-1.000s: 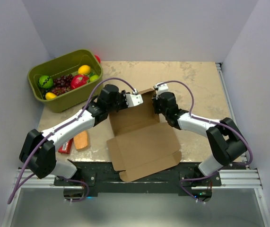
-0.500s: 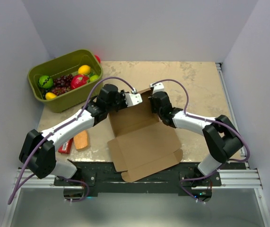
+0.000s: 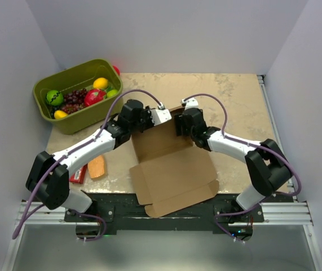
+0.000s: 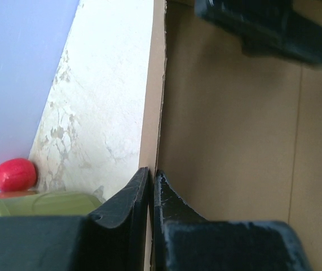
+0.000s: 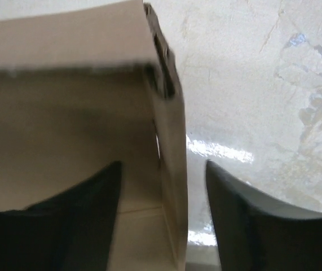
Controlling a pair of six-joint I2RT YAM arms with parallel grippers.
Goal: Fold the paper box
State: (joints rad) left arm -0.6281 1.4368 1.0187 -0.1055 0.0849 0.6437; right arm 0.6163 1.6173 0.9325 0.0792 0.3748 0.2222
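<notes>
**Two arms meet at the back wall of a half-folded box**

The brown paper box (image 3: 172, 169) lies open in the middle of the table (image 3: 234, 96), between the two robot arms. Its wide base panel is flat, and its near flap reaches past the table's front edge. The far wall of the box stands upright, and both grippers are at that wall.

The left gripper (image 4: 151, 176) is pinched tight on the wall's edge. The left wrist view shows its two dark fingers (image 4: 131, 195) pressed against either face of the cardboard, with only the sheet between them.

The right gripper (image 5: 163, 165) stands with its jaws apart, straddling a side wall at the box's far right corner. One finger is inside the box and the other is over the bare table. There is a gap on each side of the cardboard, so this gripper is holding nothing.

At the table's far left corner sits an olive-green bin (image 3: 73, 121) of toy fruit (image 3: 93, 96), with a red ball (image 3: 116, 70) just behind it. Near the left arm, well apart from the box, lie a small orange block (image 3: 96, 167) and, just beside it, a red packet (image 3: 78, 175).
</notes>
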